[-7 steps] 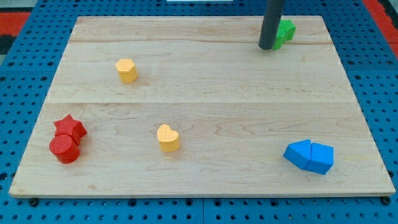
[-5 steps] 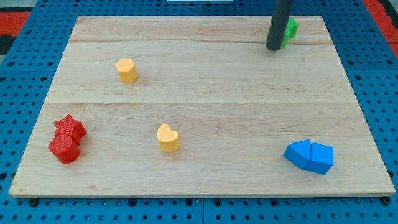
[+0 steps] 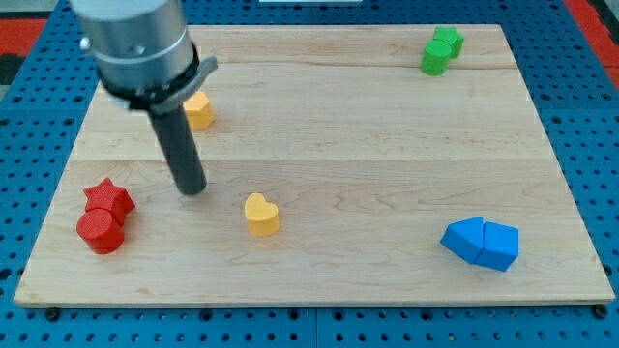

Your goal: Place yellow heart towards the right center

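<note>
The yellow heart point(image 3: 261, 215) lies on the wooden board point(image 3: 368, 155), left of centre and toward the view's bottom. My tip point(image 3: 191, 188) rests on the board to the heart's upper left, a short gap away and not touching it. The rod rises from the tip to the arm's grey body at the view's top left. A second yellow block point(image 3: 200, 110), roughly hexagonal, sits just right of the rod and is partly hidden by the arm.
A red star point(image 3: 108, 199) and a red cylinder point(image 3: 100, 232) touch each other at the lower left. Two green blocks point(image 3: 440, 49) sit together at the top right. Two blue blocks point(image 3: 482, 242) sit together at the lower right.
My tip has moved from beside the green blocks at the top right across the board to the left, ending near the yellow heart. Only the two green blocks have moved, slightly.
</note>
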Robot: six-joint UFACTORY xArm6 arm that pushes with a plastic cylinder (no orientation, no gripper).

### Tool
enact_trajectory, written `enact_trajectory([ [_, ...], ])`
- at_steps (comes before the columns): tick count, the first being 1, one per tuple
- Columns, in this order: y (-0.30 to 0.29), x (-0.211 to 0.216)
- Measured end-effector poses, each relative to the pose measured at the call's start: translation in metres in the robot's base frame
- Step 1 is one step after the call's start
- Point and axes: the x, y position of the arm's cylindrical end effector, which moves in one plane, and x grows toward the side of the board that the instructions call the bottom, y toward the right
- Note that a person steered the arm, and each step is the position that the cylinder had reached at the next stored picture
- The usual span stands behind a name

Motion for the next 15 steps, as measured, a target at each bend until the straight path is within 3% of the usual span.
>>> enact_trajectory([
  [1, 0.011, 0.030],
  [3, 0.110, 0.022],
  [4, 0.148, 0.038],
  [6, 0.192, 0.003],
  [8, 0.273, 0.020],
  [9, 0.284, -0.017],
  [10, 0.268, -0.025],
  [11, 0.265, 0.010],
  [13, 0.168, -0.036],
  [15, 0.278, -0.046],
])
